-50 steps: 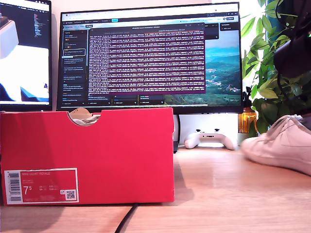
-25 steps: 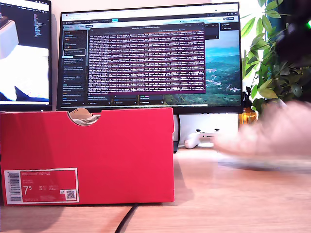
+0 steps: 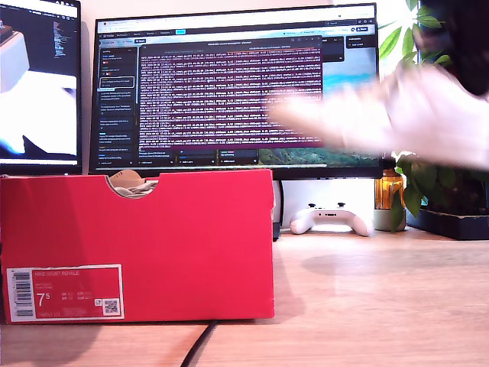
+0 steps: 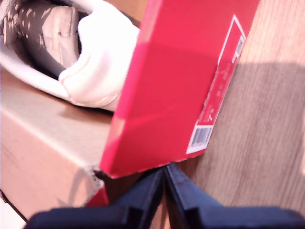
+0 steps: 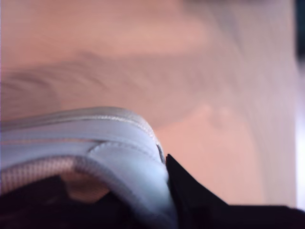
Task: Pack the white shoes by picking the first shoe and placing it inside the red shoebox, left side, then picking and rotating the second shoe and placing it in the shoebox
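Red shoebox (image 3: 137, 245) on the desk at the exterior view's left, one white shoe (image 4: 88, 57) already inside. Second shoe (image 3: 397, 115) airborne at that view's upper right, blurred; rotating and placing still to do. Second gripper (image 5: 164, 167) clamped on its heel collar. First gripper (image 4: 164, 183) pinched closed, empty, beside the box corner.

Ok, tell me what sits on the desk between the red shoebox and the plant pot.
A white game controller lies between the red shoebox and plant pot, per the exterior view.
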`<state>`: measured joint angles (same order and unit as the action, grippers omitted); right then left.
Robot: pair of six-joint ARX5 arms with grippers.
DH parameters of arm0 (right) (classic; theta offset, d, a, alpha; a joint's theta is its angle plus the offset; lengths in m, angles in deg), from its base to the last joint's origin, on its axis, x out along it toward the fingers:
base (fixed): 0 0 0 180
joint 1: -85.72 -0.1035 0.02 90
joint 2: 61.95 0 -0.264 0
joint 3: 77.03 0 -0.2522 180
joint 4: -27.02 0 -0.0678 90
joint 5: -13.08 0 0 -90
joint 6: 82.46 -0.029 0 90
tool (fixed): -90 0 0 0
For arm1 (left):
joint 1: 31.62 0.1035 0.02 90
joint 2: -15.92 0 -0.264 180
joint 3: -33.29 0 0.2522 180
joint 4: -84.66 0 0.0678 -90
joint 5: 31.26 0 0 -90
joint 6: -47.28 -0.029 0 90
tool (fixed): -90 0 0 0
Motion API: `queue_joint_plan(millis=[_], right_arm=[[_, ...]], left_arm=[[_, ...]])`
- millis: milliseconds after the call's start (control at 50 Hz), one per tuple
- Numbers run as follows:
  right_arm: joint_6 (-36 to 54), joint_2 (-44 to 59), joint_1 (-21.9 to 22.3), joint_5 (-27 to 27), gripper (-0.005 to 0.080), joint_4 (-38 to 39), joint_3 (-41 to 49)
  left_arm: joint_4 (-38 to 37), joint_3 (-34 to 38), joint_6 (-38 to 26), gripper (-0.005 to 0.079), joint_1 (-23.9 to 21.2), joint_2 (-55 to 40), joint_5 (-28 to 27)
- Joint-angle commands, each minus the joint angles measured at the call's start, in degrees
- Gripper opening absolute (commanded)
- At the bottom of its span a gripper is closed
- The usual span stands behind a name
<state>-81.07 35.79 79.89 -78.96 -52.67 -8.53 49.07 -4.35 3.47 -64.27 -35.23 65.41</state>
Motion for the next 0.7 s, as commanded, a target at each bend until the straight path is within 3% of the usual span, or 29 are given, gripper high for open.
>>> queue_joint_plan(millis=[0,160,340,680], right_arm=[[6.8,-2.8,-1.6,4.1,-0.0011,1.3,-2.5],[15.7,-2.8,-3.5,9.0,-0.0011,4.2,-4.4],[19.9,-2.8,-7.0,12.1,-0.0011,8.7,-4.4],[21.9,-2.7,-13.6,12.3,-0.0011,19.3,-4.4]], left_arm=[[0.5,-0.5,0.3,-0.0011,-0.2,-0.2,-0.3],[0.5,-0.5,0.3,-0.0011,-0.2,-0.2,-0.3],[0.5,-0.5,0.3,-0.0011,-0.2,-0.2,-0.3],[0.4,-0.5,0.3,-0.0011,-0.2,-0.2,-0.3]])
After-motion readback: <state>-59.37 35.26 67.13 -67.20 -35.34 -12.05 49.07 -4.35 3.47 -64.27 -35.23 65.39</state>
